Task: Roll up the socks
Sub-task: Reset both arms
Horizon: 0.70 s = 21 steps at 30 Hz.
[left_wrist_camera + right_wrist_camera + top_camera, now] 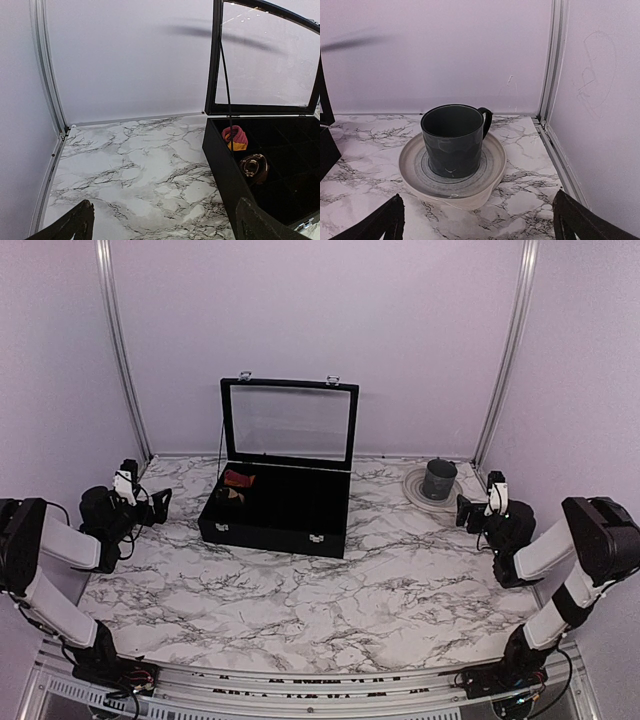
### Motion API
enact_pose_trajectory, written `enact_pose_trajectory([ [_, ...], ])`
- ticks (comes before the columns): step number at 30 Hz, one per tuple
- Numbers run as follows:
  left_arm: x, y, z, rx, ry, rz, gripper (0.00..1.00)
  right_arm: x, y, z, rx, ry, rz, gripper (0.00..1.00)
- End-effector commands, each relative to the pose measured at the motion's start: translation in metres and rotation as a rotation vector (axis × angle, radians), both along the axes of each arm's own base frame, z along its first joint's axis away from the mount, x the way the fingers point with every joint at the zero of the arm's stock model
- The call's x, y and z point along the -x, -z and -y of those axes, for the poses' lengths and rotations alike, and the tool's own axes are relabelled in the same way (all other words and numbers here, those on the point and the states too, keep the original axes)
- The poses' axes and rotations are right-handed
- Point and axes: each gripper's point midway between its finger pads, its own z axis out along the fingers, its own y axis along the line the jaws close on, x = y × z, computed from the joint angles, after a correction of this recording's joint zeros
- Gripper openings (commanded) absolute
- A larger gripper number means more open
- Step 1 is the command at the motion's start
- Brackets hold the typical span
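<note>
On the marble bench [330, 590], magenta sock [235, 138] and dark sock [254, 168] sit bundled in the black case [220, 165]; left pincer [165, 212] and right pincer [477, 200], both open, should enter it from above.

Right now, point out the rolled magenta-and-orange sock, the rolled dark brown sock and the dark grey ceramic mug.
rolled magenta-and-orange sock [235, 137]: left wrist view, upper fold.
rolled dark brown sock [254, 168]: left wrist view, coiled face.
dark grey ceramic mug [452, 145]: right wrist view, front wall.

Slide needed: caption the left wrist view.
Red sock and brown sock, both rolled, sit inside the open black case.
</note>
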Motion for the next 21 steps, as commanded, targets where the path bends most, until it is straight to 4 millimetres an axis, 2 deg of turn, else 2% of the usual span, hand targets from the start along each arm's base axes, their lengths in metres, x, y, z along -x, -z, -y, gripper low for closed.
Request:
enact_pose_trajectory([
  [1, -0.0046, -0.0113, -0.0033, 0.004, -0.013, 0.036, 0.99, -0.0025, -0.0075, 0.0008, -0.01, -0.005, 0.024, 1.0],
  [19, -0.0045, -0.0117, -0.0034, 0.003, -0.013, 0.038, 0.99, -0.0027, -0.0071, 0.0002, -0.008, -0.008, 0.022, 1.0],
  [21, -0.0045, -0.0117, -0.0033, 0.004, -0.013, 0.037, 0.99, -0.001, -0.0079, -0.0066, 0.004, -0.047, 0.031, 1.0],
])
